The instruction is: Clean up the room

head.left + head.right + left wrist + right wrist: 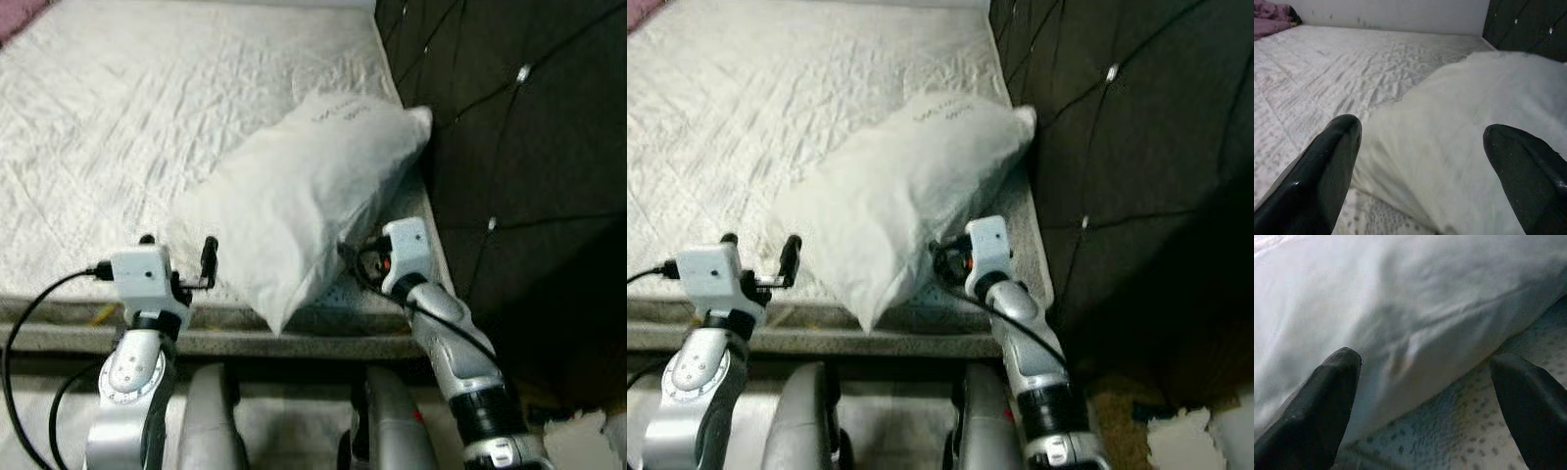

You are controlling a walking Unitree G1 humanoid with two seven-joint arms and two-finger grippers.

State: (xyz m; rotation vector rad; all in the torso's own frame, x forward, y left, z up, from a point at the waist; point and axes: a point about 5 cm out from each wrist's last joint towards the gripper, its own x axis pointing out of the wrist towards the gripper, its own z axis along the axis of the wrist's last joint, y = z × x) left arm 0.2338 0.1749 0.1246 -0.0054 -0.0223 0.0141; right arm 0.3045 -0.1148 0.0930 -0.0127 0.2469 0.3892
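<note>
Nearest edge: robot's legs [211, 421] cut off by the lower border; floor beside them pale and visible.
Left gripper [176, 257]: raised over the mattress rim, fingers [1320, 171] spread apart, holding nothing, just beside the pillow's near-left corner; contact with the fabric impossible to judge.
Right gripper [1425, 401]: at the pillow's lower right side, fingers [1317, 401] spread apart, one against the pillow's underside fold, the other over the dotted sheet; a fingertip visible in front of the pillow from the head camera.
Pillow [299, 196]: white, lying diagonally near the bed's right edge, near corner overhanging the mattress rim, far corner touching the headboard; faint printing on the far end, illegible.
Mattress [118, 127]: pale quilted cover, wrinkled, cut off at left and top.
Headboard [519, 147]: dark tufted panel with small shiny studs, lower part lost in shadow.
Far corner: purple cloth [1271, 19], mostly cropped.
</note>
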